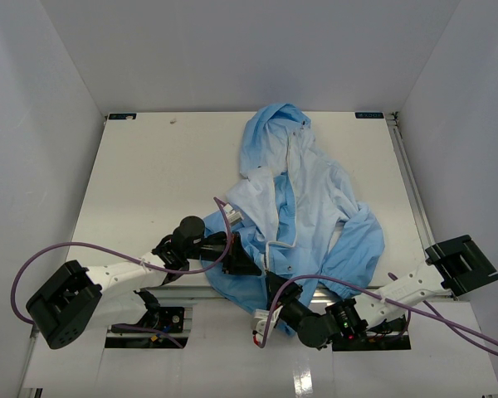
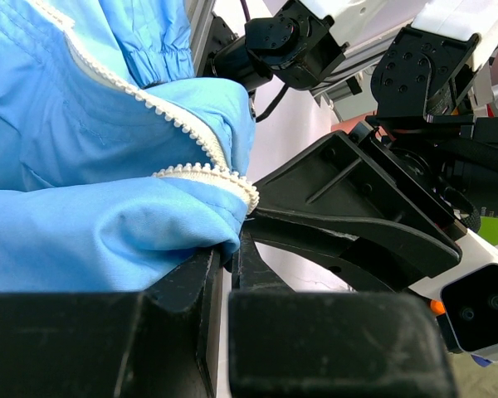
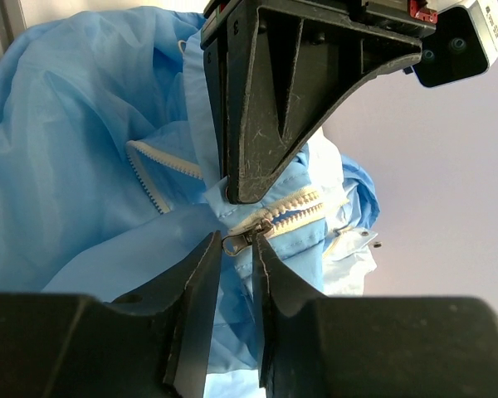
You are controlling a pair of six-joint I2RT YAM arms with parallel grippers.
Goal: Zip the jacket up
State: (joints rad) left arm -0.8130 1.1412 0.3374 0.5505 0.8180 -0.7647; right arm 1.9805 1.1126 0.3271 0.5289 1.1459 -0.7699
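The light blue jacket point(image 1: 315, 199) lies crumpled mid-table, hood at the far side and hem toward the arms. My left gripper point(image 1: 236, 259) holds the hem's near left part; in its wrist view the left gripper point(image 2: 230, 253) is shut on blue fabric just below the white zipper teeth point(image 2: 203, 170). My right gripper point(image 1: 274, 290) sits close beside it. In the right wrist view the right gripper point(image 3: 237, 245) stands narrowly open, the metal zipper pull point(image 3: 235, 243) in the gap between its tips. A left finger point(image 3: 266, 108) pins the fabric just above the pull.
A white table point(image 1: 149, 182) is walled on three sides. Purple cables point(image 1: 66, 249) loop off both arms. Two cut-out openings point(image 1: 158, 327) lie at the near edge by the arm bases. The right arm's black finger point(image 2: 357, 240) crowds the left wrist view.
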